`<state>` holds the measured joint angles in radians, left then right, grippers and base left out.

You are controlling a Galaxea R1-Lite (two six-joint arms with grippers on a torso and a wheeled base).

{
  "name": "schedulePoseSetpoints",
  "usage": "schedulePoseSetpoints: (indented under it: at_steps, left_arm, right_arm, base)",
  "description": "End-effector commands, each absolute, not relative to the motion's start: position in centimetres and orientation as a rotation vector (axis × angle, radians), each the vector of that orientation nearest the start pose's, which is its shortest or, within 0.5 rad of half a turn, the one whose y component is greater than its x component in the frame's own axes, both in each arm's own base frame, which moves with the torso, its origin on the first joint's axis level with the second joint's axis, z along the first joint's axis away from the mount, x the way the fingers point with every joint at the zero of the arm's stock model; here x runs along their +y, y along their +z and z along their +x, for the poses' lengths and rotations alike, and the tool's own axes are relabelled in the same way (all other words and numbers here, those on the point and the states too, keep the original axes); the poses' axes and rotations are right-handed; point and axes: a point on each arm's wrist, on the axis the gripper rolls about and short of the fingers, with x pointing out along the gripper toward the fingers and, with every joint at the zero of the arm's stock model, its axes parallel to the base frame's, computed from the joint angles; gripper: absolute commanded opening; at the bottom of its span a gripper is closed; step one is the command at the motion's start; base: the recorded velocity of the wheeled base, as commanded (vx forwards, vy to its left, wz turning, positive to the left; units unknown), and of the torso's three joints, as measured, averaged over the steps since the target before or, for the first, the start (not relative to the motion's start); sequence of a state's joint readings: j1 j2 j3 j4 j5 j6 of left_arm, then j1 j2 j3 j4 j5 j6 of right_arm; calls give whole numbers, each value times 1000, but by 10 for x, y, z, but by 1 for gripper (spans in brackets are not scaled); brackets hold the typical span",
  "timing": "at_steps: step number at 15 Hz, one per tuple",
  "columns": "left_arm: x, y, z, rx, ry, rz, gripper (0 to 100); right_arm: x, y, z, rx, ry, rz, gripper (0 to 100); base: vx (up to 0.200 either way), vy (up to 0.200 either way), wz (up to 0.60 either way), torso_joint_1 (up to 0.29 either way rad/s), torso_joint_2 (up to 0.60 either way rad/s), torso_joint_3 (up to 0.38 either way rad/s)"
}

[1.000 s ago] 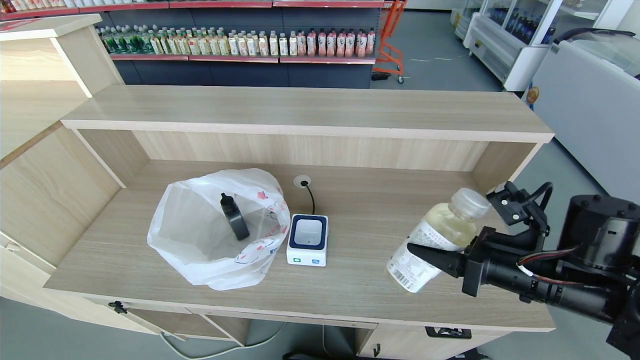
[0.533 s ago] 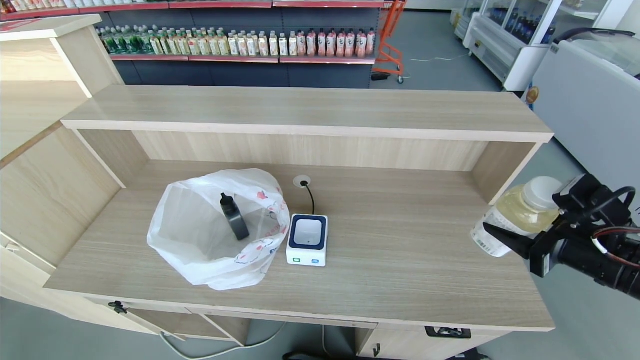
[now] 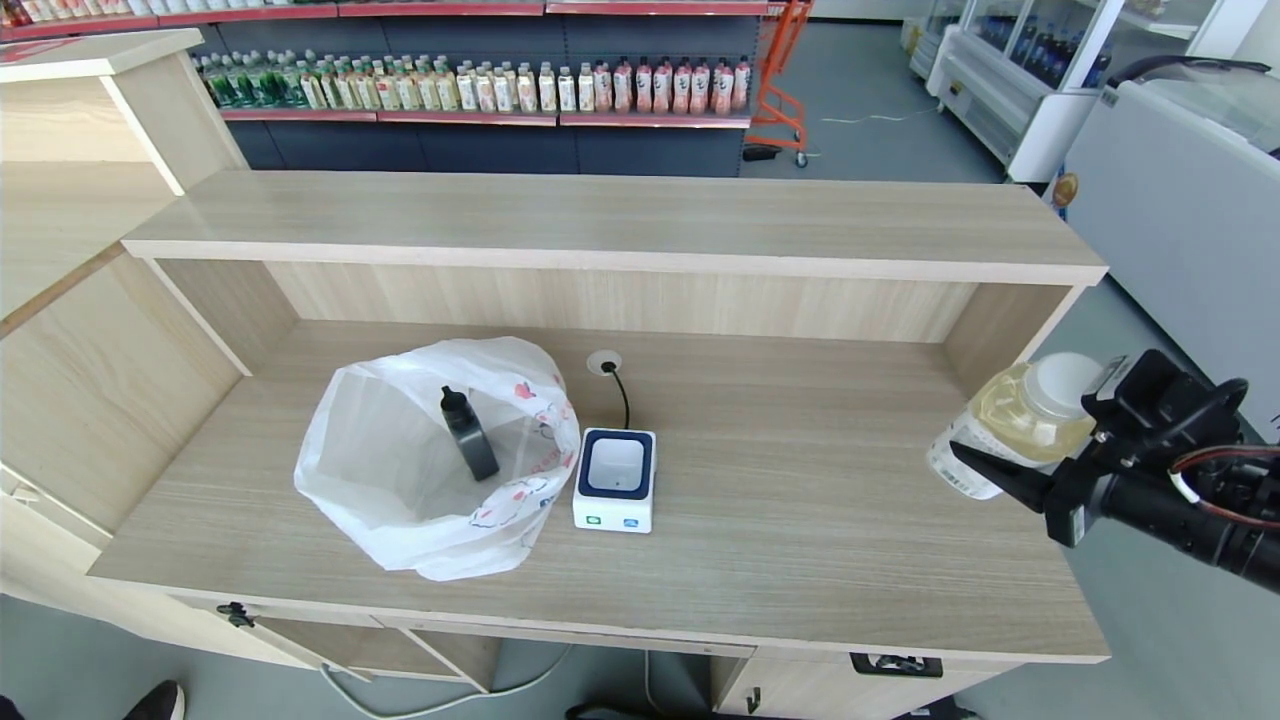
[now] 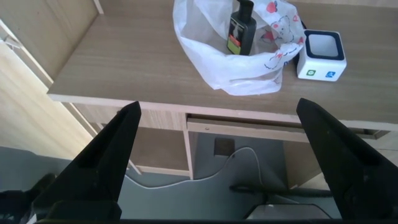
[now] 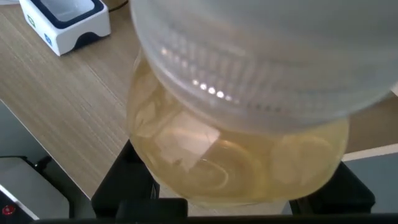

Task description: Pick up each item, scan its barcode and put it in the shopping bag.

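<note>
**A:** Status?

**B:** My right gripper (image 3: 1000,442) swung the bottle (image 3: 1015,420) out to the counter's (image 3: 800,560) right end, then eased back a little. Jaws are clamped on it. The dark bottle (image 3: 468,435) is already in the bag (image 3: 400,510). This one looks unscanned. The scanner (image 3: 614,478) and bag are well left of those jaws. Left gripper (image 4: 219,109) is wide open and empty.

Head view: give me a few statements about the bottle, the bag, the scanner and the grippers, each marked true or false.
1. The right gripper is shut on the pale drink bottle. True.
2. That bottle is above the scanner. False: it is near the right end of the counter, well away from the scanner.
3. The shopping bag holds a black bottle. True.
4. The left gripper grips the bag. False: it is open, holding nothing.
</note>
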<state>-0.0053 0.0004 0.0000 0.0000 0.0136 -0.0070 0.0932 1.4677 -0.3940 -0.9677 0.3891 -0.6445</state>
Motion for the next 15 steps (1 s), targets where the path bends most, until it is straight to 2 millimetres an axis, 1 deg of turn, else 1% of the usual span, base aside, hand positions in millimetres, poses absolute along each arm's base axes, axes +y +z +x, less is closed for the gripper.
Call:
schedulePoseSetpoints:
  at_steps: [1,4,9,10,15]
  left_arm:
    - [0,75,-23,0,8,-8,100]
    - [0,75,-23,0,8,-6,100]
    - [0,75,-23,0,9,-8,100]
    - [0,75,-23,0,8,-9,100]
    - [0,75,-23,0,9,-8,100]
  right_arm:
    - [29,168,218,-45,504,-612,0]
    - [29,166,218,-36,505,-610,0]
    - [30,163,222,-23,526,-584,0]
    - [31,161,225,-17,556,-563,0]
    - [33,161,242,-20,584,-545,0]
  base:
    - [0,0,0,0,0,0]
    - [0,0,0,0,0,0]
    - [0,200,0,7,3,2]
    - [0,200,0,12,2,2]
    - [0,200,0,1,1,4]
